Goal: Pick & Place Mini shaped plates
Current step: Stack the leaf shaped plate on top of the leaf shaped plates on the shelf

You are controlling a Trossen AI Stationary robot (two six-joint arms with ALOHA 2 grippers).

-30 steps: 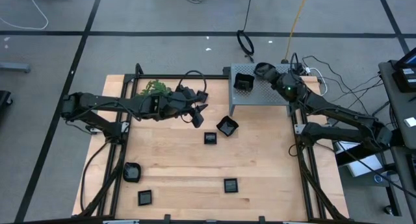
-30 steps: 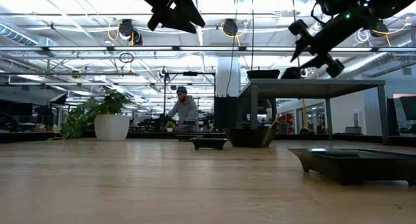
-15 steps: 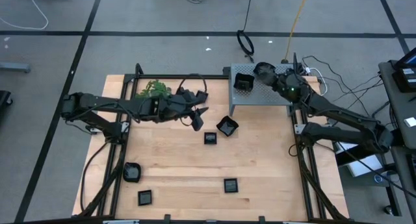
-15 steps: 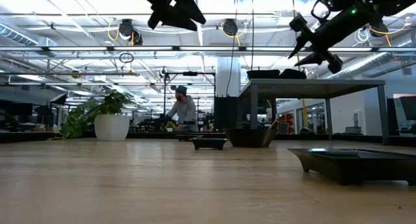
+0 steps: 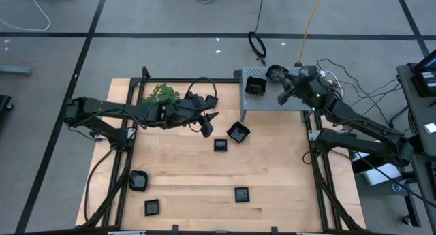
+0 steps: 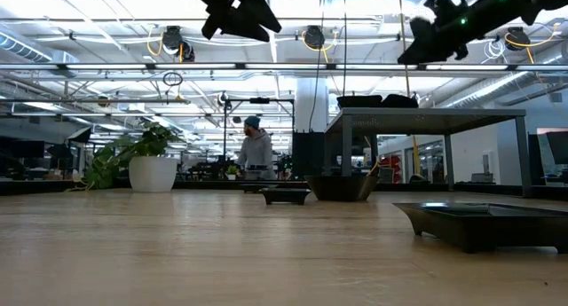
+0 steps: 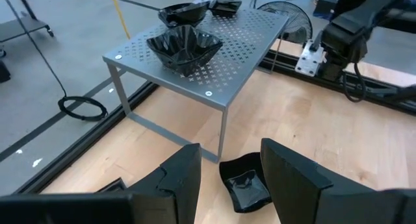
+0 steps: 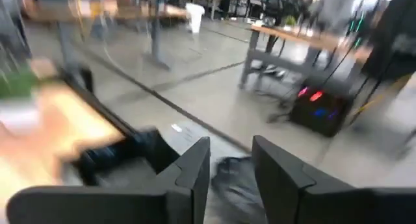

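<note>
Several glossy black mini plates are in view. A wavy one [image 5: 238, 133] and a square one [image 5: 220, 145] lie mid-table. Three others [image 5: 240, 194], [image 5: 138, 181], [image 5: 152, 208] rest near the near edge. Three plates sit on the grey perforated box [image 5: 289, 101]: a wavy one [image 7: 184, 45] and two behind it [image 7: 184, 14], [image 7: 224, 4]. My left gripper [image 5: 209, 122] hangs open and empty above the table, just left of the wavy plate [image 7: 246, 188]. My right gripper [image 5: 283, 90] hovers open and empty over the box [image 6: 426, 120], clear above it in the low view [image 6: 424, 47].
A green leafy potted plant stands at the table's far left corner. The box stands on thin legs [image 7: 224, 130] at the far right. Black frame rails [image 5: 319, 174] run along both sides. A person [image 6: 257, 151] stands far off in the room.
My right gripper has risen above the grey box and turned. The plates have stayed where they were.
</note>
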